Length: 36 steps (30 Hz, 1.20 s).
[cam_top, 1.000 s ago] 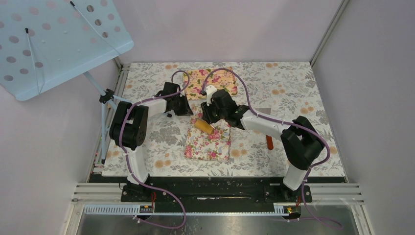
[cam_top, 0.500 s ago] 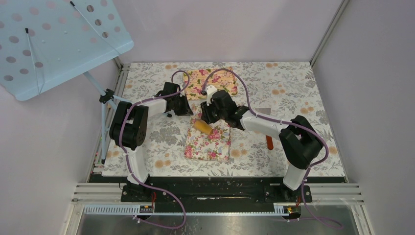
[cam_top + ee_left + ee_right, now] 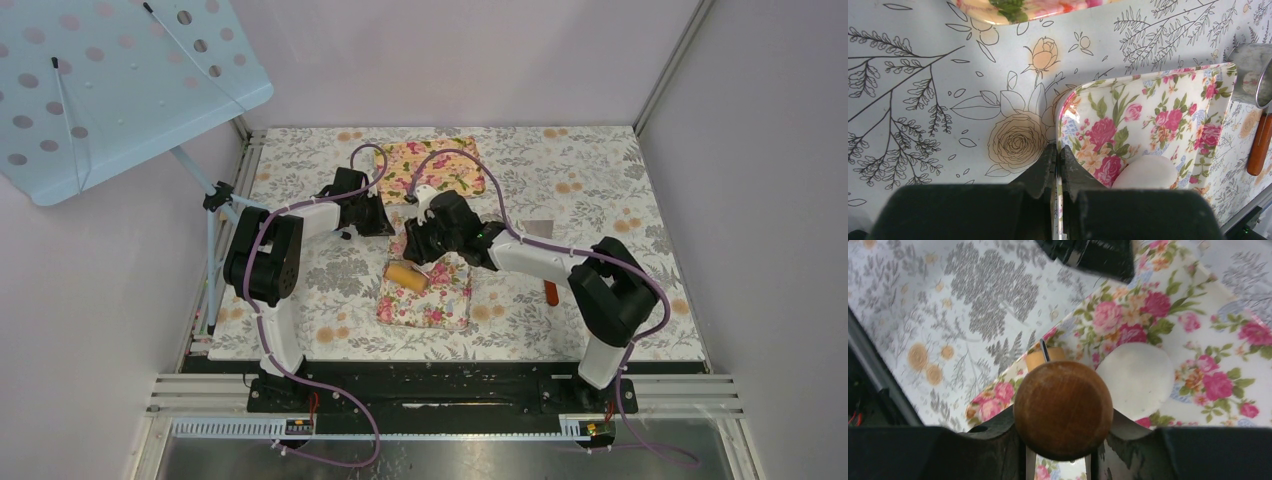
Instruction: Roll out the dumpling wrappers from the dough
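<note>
- Left gripper (image 3: 1057, 162): clamped on the rim of the near tray (image 3: 1148, 107), pinning it down. In the top view it sits at the tray's 11 o'clock corner.
- Dough (image 3: 1147, 172): on that tray, at 4 o'clock from the left fingertips and close to them. It's already pressed into a rough white disc (the edge isn't a clean round yet). The top view hides it under the right wrist.
- Wooden roller (image 3: 1063, 400): lies across the tray, its end knob toward the wrist camera, with the dough just off at its 2 o'clock.
- Right gripper (image 3: 1063, 437): clenched around the roller's handle.
- Step, by my read: you're mid-roll, thinning the disc.
- Next move: push the roller back over the dough toward 1 o'clock with even pressure, and keep the left clamp holding so the tray doesn't skate.
- Versus a second ago: the roller and right wrist have slid across the tray toward 7 o'clock. The left arm hasn't budged.
</note>
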### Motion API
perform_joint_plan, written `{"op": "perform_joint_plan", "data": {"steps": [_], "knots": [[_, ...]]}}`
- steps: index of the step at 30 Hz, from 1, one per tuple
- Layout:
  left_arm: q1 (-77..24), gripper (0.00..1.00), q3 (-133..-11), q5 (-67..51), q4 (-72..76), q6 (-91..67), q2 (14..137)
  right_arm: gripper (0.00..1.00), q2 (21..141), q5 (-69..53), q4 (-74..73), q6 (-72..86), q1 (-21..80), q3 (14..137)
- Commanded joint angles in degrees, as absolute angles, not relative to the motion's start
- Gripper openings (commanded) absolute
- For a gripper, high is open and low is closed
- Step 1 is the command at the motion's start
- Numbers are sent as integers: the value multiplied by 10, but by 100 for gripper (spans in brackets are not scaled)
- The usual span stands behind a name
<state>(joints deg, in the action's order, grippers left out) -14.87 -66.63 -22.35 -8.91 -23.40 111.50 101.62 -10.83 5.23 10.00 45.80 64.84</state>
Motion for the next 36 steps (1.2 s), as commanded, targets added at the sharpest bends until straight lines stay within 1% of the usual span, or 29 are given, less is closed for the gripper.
{"op": "perform_joint_plan", "data": {"steps": [1,7,11,15,19,24,29,36], "knots": [[-148,0,-660,-236,-127,-227,1134,0,998,-156,-88,68,462,636],[-148,0,-661,-236,-127,-227,1135,0,898,-166,-123,-7,461,692],[-148,0,-662,-235,-127,-227,1136,0,890,-196,-174,-50,440,759],[-148,0,-662,-235,-127,-227,1136,0,891,-242,-177,-129,421,778],[-148,0,-663,-235,-127,-227,1137,0,925,-284,-150,-215,394,786],[-148,0,-662,-235,-126,-227,1137,0,995,-343,-128,-252,366,811],[-149,0,-663,-236,-126,-227,1137,0,1046,-332,-141,-302,364,825],[-149,0,-663,-239,-127,-226,1137,0,1069,-322,-134,-329,352,778]]}}
